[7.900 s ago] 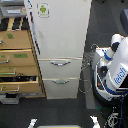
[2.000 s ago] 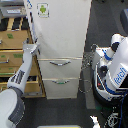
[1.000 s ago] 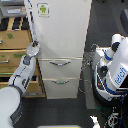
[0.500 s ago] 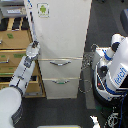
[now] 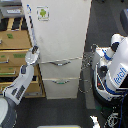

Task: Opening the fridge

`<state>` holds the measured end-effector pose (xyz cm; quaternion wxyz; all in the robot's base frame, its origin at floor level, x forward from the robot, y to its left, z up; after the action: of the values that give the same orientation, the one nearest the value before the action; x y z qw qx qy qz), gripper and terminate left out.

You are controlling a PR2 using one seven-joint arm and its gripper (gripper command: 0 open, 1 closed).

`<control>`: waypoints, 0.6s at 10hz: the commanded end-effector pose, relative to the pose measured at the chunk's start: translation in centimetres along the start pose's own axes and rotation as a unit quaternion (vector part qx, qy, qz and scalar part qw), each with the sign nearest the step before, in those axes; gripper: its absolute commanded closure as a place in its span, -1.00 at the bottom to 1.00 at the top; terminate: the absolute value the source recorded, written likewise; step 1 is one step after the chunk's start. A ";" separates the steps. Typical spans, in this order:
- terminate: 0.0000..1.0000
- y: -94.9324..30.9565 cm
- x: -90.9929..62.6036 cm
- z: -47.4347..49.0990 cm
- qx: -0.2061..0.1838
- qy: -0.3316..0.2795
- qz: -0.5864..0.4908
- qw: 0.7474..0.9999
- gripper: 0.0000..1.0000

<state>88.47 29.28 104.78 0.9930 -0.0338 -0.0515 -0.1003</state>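
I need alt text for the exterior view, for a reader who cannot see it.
A robot arm reaches up from the lower left, its gripper at the left edge of a tall white fridge whose door looks slightly open. Another white robot stands at the right.

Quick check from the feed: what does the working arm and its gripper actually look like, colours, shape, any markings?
The arm is bulky and segmented: a rounded pale grey shoulder shell at the bottom, then a white forearm casing with dark grey panels and small dark slots. It narrows to a slim light grey gripper with darker edging. The picture is too coarse to show cables or printed markings on it.
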 end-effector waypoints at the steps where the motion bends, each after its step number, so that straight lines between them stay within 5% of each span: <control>1: -1.00 -33.7 -37.1 30.0 -0.116 -0.115 -0.370 0.914 1.00; 4: -1.00 -42.3 -62.3 39.7 -0.155 -0.147 -0.532 0.819 1.00; 6: -1.00 -42.5 -68.0 42.4 -0.179 -0.170 -0.564 0.788 1.00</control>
<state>64.17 17.30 111.65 0.8893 -0.2636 -0.1191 -0.3542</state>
